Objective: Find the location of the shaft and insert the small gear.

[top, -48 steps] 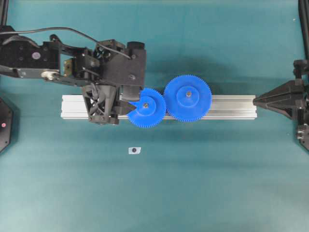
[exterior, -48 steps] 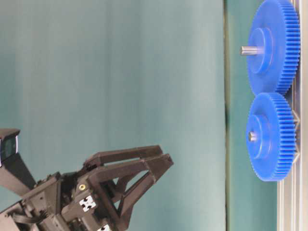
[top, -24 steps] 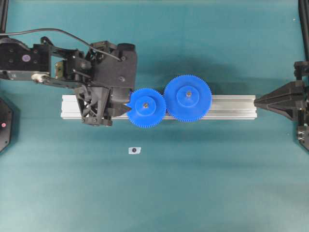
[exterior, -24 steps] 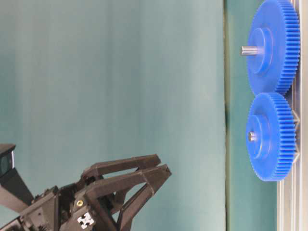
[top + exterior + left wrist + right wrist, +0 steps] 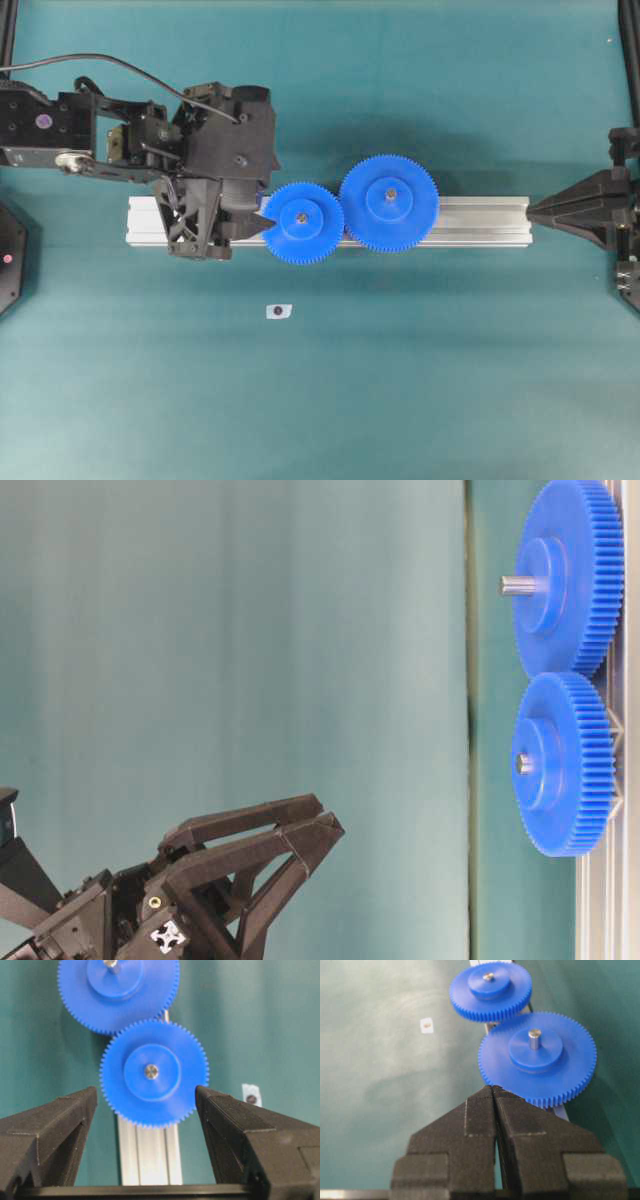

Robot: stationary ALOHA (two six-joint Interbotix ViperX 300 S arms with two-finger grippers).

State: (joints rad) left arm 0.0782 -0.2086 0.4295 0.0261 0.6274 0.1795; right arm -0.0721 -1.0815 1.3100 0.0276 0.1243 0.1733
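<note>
Left gripper (image 5: 145, 1110) is spread wide and empty; small gear (image 5: 152, 1072), frame centre, is seated on the rail (image 5: 148, 1152), meshed with the larger gear (image 5: 117, 990). Withdrawal should be kept straight, teeth left untouched.

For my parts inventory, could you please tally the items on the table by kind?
Blue gears: 2, the small gear and the larger gear
Aluminium rail: 1
Small white tag with a dark centre: 1
Total: 4

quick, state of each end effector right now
Left end effector: open, holding nothing, small gear ahead between its fingers.
Right end effector: closed, holding nothing.
</note>
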